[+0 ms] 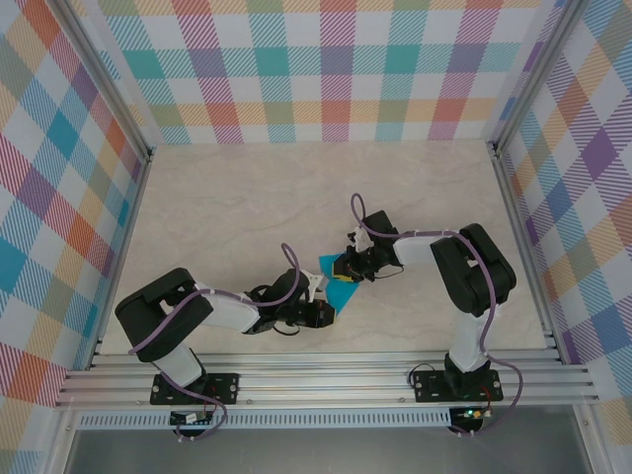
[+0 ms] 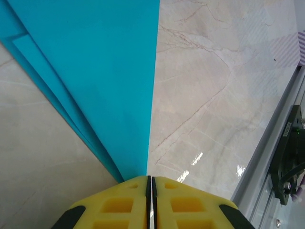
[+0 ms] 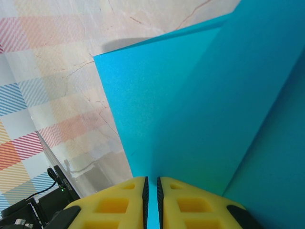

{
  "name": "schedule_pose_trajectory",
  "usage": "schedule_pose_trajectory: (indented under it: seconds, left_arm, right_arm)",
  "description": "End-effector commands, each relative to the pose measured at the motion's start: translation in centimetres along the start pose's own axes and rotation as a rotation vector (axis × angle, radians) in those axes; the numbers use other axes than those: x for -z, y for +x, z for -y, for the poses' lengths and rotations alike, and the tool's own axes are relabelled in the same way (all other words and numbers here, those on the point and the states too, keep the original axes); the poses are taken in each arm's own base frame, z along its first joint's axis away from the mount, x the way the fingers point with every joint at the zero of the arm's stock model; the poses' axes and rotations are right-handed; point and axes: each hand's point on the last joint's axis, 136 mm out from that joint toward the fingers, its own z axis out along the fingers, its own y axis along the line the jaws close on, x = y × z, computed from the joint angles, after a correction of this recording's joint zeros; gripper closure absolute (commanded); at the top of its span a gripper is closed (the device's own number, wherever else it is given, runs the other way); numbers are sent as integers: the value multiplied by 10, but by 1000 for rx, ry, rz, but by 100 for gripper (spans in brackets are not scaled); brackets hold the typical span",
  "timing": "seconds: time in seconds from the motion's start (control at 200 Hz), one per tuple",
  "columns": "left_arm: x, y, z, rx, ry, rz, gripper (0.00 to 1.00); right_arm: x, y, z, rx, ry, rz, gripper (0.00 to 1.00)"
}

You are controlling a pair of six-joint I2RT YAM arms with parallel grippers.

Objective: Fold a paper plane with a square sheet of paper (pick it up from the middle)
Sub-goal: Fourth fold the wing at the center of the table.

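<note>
your teal paper sheet [image 1: 341, 288] is just below centre in the top view, folded and lying between the two claws. in the left wrist view it covers the upper left of the frame and tapers to a point at bottom centre. you can see several stacked edges along its left side. in the right wrist view it covers the centre and right of the frame, with a crease running from upper right down toward the pads.

left gripper [image 2: 149, 179]: yellow pads [image 2: 119, 205] pressed almost together, just a hairline seam, and the paper's narrow end runs under the left finger, just beside that seam. you haven't got it pinched.

right gripper [image 3: 151, 180]: pads [image 3: 190, 205] close together with a thin teal strip showing in the slit, so it's over the sheet but not clamped on it.

in the top view the claws meet nose to nose at the paper, left arm in from lower left, right arm in from the right. below it is the marble-look tabletop [image 1: 247, 197]. plaid walls [image 1: 326, 69] stand on three sides and an aluminium rail [image 1: 326, 380] runs along the bottom.
</note>
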Motion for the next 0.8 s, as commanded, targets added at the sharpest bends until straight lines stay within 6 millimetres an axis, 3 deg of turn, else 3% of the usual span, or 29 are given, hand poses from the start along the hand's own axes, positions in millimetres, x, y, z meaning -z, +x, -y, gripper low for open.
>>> schedule_pose_trajectory:
  seconds: [0.0, 0.19, 0.275, 0.415, 0.605, 0.715, 0.795]
  left_arm:
    - [21, 132, -45, 153, -149, -475, 88]
    - [28, 127, -40, 122, -156, -475, 88]
    - [31, 116, -37, 103, -170, -425, 88]
    - [41, 71, -16, 46, -174, -289, 89]
    - [63, -1, 8, 38, -145, -79, 90]
    - [75, -39, 13, 37, -162, 26, 89]
    - [76, -61, 23, 30, -145, 68, 88]
  right_arm:
    - [-5, 2, 37, -61, 117, 24, 84]
    - [-5, 3, 37, -62, 116, 22, 83]
    - [-4, 3, 34, -58, 103, 21, 83]
    - [6, 3, 15, -22, 61, 32, 79]
    - [37, 1, -21, 74, 25, 87, 71]
    - [54, 5, -25, 97, 60, 122, 65]
    - [62, 8, -17, 90, 115, 157, 60]
